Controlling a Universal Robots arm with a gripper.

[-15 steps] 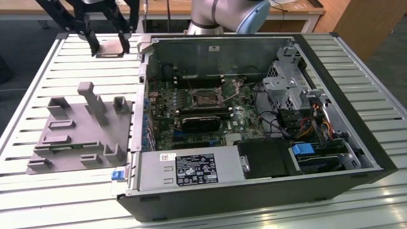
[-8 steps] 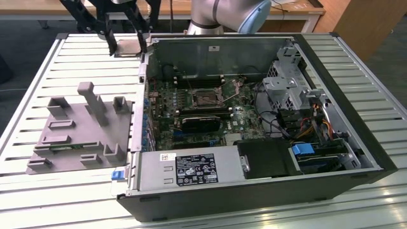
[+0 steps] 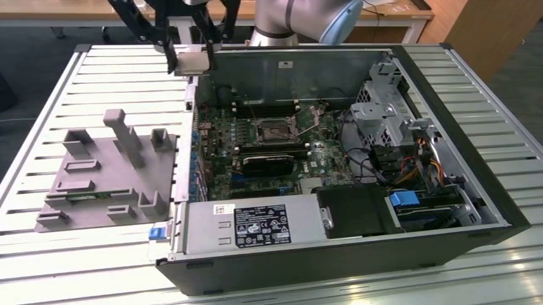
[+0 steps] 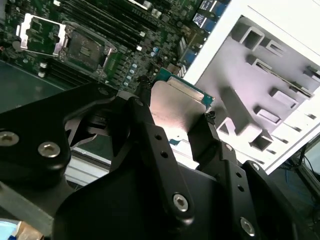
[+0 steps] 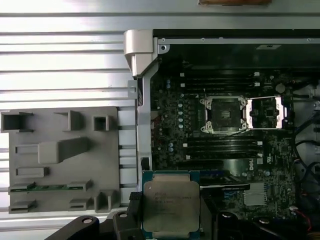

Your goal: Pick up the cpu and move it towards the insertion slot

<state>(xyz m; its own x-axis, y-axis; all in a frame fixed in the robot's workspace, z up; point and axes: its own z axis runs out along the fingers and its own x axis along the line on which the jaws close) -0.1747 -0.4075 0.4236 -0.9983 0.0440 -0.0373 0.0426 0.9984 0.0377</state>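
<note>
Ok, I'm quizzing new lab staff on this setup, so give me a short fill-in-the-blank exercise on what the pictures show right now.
1. The gripper is shut on the ____.
2. In the first wrist view, the insertion slot has its metal frame swung ____.
3. In the exterior view, the grey fixture block lies outside the computer case, on the view's ____ side.
4. The cpu is held with its ____ metal top facing the first wrist camera.

Missing words: cpu; open; left; silver-grey
</note>
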